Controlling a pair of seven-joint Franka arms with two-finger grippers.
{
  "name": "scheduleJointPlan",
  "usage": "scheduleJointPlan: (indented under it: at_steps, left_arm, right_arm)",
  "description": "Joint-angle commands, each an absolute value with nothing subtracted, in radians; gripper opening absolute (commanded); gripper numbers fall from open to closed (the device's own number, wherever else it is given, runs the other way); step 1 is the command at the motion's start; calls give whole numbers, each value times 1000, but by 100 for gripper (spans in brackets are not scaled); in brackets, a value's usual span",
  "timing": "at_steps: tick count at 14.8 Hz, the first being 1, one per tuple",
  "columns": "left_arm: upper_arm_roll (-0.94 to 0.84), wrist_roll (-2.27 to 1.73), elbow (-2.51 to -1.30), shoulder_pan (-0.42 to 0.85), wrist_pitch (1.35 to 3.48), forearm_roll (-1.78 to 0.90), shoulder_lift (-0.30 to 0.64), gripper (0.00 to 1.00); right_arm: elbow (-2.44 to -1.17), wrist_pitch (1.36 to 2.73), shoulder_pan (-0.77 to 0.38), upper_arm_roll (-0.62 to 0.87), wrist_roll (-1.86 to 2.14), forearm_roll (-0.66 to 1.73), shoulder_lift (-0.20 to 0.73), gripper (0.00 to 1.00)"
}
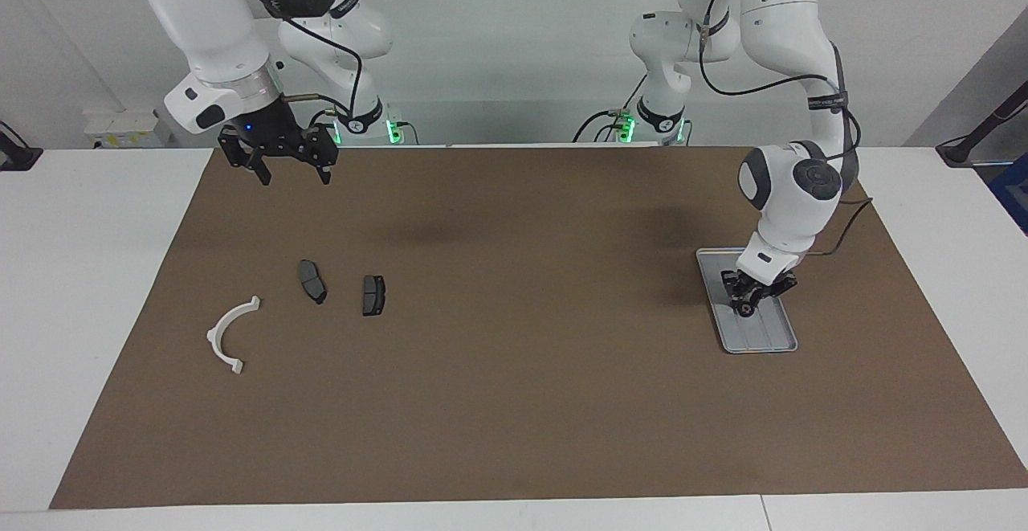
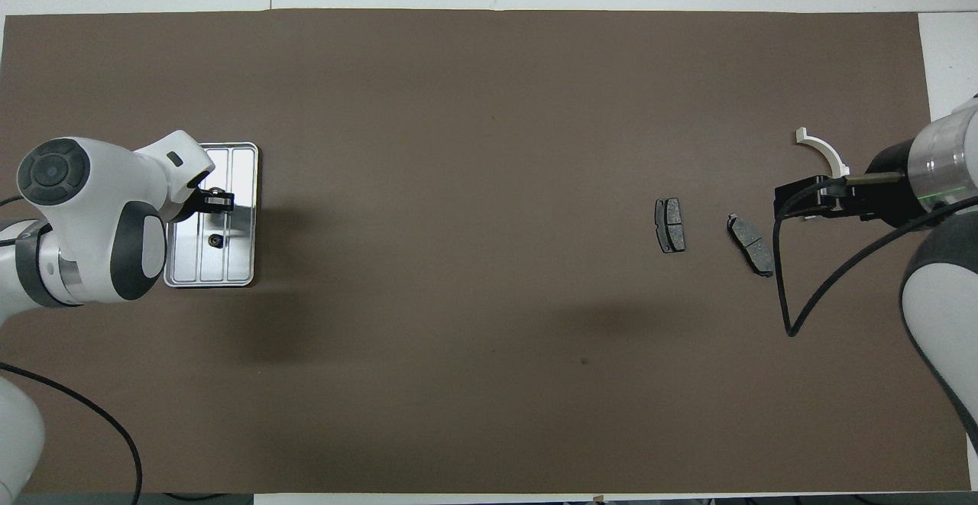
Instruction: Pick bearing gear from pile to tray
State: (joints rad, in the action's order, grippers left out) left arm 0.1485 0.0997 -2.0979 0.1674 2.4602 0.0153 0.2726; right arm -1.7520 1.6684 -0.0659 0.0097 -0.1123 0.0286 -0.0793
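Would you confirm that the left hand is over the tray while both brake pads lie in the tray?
Not quite: the facing view shows the left hand over the tray, but both brake pads lie on the brown mat, beside the white bracket.
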Motion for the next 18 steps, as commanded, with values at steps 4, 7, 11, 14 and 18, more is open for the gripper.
scheduleJointPlan:
  at_steps: [4,7,11,14,18]
  left_arm:
    - [152,144,-2122,172,2474,5,253,92]
    - [153,146,-2073,160,2432,5,245,99]
    - [155,124,-1919,124,2251,5,192,100]
    - [155,39,-1806,114,2076,5,141,100]
    - [155,-67,-1763,114,2003,-11,31,100]
  right_arm:
    - [-1759,1683,-54,15,-100,-3,-91,100]
    - [-1761,1690,-58,15,-98,-20,-92,100]
    - [-1759,1692,-52,17,-98,-18,-91,100]
    - [-1759,1690,-51,15,-103,-14,-91,100]
    - [-1759,1692,-51,15,-103,-5,-91,100]
